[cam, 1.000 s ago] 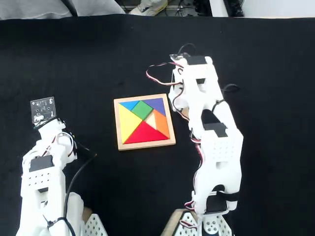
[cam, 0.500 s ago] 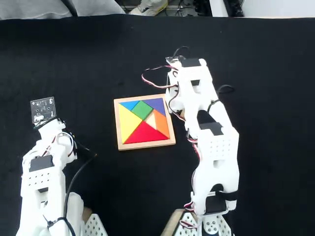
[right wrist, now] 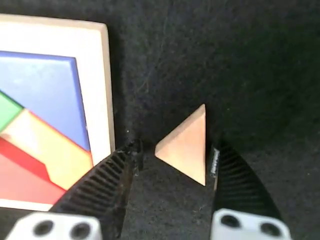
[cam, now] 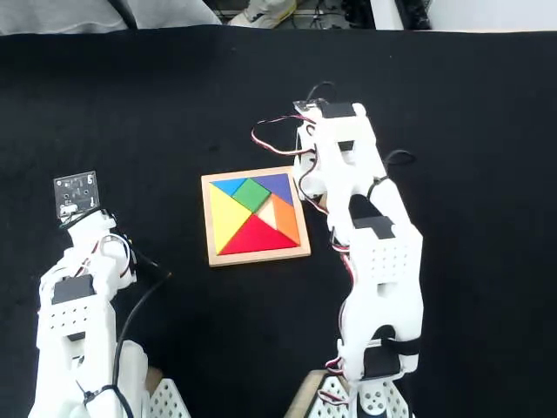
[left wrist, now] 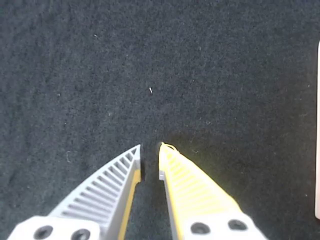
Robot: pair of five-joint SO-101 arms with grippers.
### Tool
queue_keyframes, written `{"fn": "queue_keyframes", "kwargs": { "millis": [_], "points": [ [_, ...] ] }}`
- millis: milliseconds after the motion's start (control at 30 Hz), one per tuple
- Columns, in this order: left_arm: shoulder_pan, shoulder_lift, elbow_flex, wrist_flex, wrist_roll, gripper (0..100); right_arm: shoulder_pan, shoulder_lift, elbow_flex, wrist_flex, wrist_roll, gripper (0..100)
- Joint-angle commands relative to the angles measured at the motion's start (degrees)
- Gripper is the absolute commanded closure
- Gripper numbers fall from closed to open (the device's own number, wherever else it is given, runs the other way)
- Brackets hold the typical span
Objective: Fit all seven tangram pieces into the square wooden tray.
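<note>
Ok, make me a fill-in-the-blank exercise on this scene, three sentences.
1. The triangle lies not inside the tray but ___ it.
2. The triangle sits between the fingers of the ___ gripper.
3. The square piece in the tray is ___.

Missing words: outside; right; green.

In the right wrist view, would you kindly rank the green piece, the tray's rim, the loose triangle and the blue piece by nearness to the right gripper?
1. loose triangle, on the cloth between the fingers of the right gripper.
2. tray's rim, next to one finger.
3. blue piece, inside the rim.
4. green piece, past the blue piece.
</note>
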Motion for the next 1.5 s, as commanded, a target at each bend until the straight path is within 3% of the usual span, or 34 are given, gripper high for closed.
{"fn": "queue_keyframes", "kwargs": {
  "millis": [0, 300, 1167, 1467],
  "points": [
    [0.75, -0.79, -0.31, -0.97, -0.26, 93, 2.20, 0.40, -1.19, 0.70, -0.70, 78.3],
    [0.75, -0.79, -0.31, -0.97, -0.26, 93, 3.08, 0.48, -1.01, 0.70, 0.79, 86.6],
    [0.75, -0.79, -0.31, -0.97, -0.26, 93, 2.73, -6.37, -1.10, 1.67, 0.35, 87.1],
    [0.75, -0.79, -0.31, -0.97, -0.26, 93, -4.66, -11.21, -1.71, 4.40, -1.76, 87.1]
  ]
}}
